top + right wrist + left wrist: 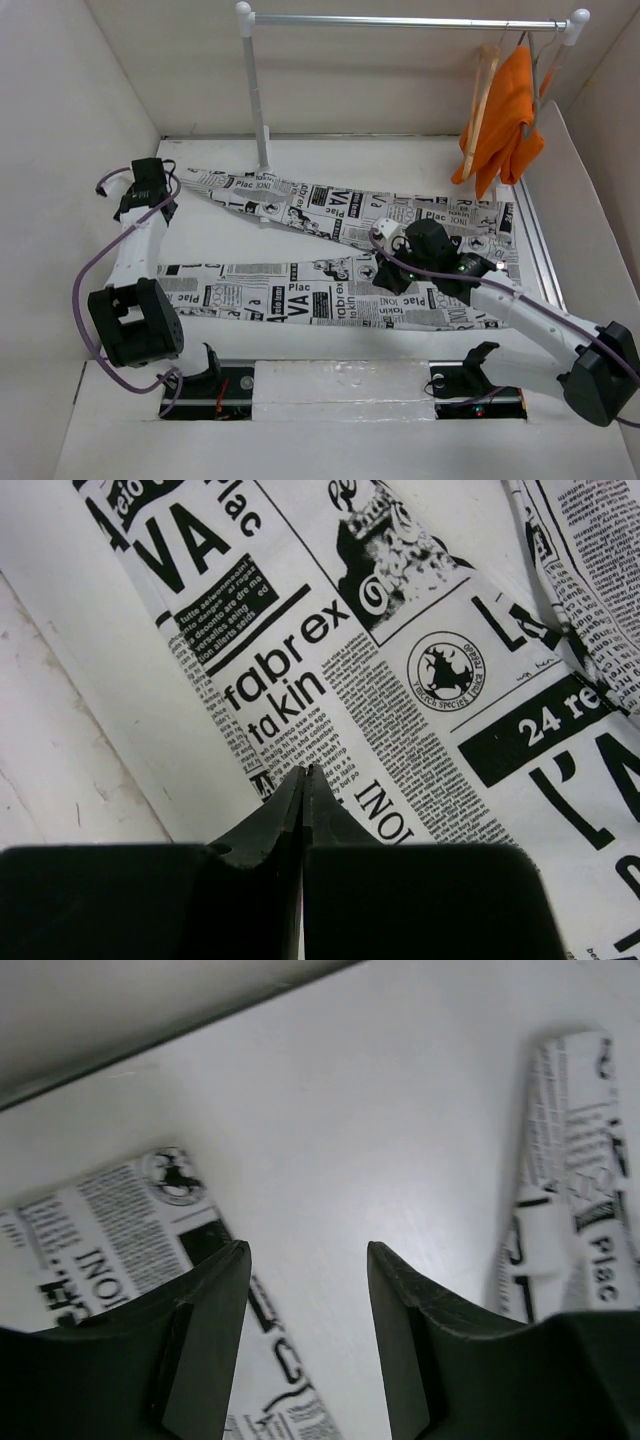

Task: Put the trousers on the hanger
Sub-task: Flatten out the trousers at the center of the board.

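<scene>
While the trousers (300,290) lie flat on the table (215,245), legs in a V, they are not hung; the hanger (481,100) hangs bare on the rail (400,20). Right gripper (303,780) pressed together over the cloth, no pinch visible; left gripper (308,1260) spread, empty; whole task remains.

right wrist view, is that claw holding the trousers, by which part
Nothing looks held: the right claw is shut above the trousers, no fabric bunched between its tips. The left claw is open and empty.
</scene>
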Controlling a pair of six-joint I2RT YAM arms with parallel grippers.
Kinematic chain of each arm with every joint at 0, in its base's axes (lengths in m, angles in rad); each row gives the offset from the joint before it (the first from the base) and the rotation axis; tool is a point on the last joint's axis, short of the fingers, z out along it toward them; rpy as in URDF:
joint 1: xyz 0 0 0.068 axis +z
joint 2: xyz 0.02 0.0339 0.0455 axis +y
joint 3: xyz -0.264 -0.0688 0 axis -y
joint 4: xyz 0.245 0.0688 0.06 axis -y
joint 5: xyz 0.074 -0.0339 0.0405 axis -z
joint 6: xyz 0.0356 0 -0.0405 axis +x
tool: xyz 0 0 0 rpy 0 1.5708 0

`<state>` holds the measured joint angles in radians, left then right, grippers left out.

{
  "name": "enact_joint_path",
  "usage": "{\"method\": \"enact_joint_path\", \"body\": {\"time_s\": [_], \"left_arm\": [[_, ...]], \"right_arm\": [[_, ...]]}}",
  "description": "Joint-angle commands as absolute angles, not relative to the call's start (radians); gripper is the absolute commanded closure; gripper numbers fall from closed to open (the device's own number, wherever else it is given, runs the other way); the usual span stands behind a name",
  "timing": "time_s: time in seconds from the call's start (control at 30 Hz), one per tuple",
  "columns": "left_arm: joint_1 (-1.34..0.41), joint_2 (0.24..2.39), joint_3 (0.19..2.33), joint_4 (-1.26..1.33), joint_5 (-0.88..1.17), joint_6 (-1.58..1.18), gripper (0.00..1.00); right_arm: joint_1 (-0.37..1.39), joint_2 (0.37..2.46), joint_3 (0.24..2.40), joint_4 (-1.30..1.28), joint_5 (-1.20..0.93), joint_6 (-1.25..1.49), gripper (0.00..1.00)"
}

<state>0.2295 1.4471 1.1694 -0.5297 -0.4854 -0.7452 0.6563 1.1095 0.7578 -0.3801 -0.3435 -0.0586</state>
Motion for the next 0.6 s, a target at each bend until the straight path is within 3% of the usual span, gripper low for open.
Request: {"method": "enact_joint_path", "body": {"time_s": [0.0,0.03,0.07,0.1,0.13,0.23,0.37,0.57], "left_arm": [[0.215,1.499,1.232,-0.535,-0.341,-0.808,0.54],[0.197,1.514,1.230,-0.459,-0.309,-0.796,0.54],[0.196,1.549,1.233,-0.430,-0.286,-0.799,0.53],[0.196,1.601,1.256,-0.340,-0.231,-0.811,0.53],[0.196,1.635,1.256,-0.339,-0.230,-0.811,0.53],[0.196,1.826,1.379,-0.301,-0.175,-0.810,0.49],[0.196,2.061,1.651,-0.295,-0.062,-0.784,0.48],[0.196,2.269,1.825,-0.253,-0.006,-0.819,0.52]], "right_arm": [[0.670,1.088,0.772,-0.383,-0.373,-0.081,1.00],[0.670,1.089,0.776,-0.393,-0.368,-0.081,1.00],[0.670,1.088,0.784,-0.397,-0.365,-0.080,0.87],[0.670,1.092,0.788,-0.387,-0.364,-0.066,0.64],[0.670,1.092,0.788,-0.387,-0.364,-0.066,0.63],[0.670,1.127,0.814,-0.379,-0.357,-0.057,0.44],[0.670,1.183,0.871,-0.428,-0.313,-0.043,0.39],[0.680,1.239,0.908,-0.422,-0.239,0.050,0.41]]}}
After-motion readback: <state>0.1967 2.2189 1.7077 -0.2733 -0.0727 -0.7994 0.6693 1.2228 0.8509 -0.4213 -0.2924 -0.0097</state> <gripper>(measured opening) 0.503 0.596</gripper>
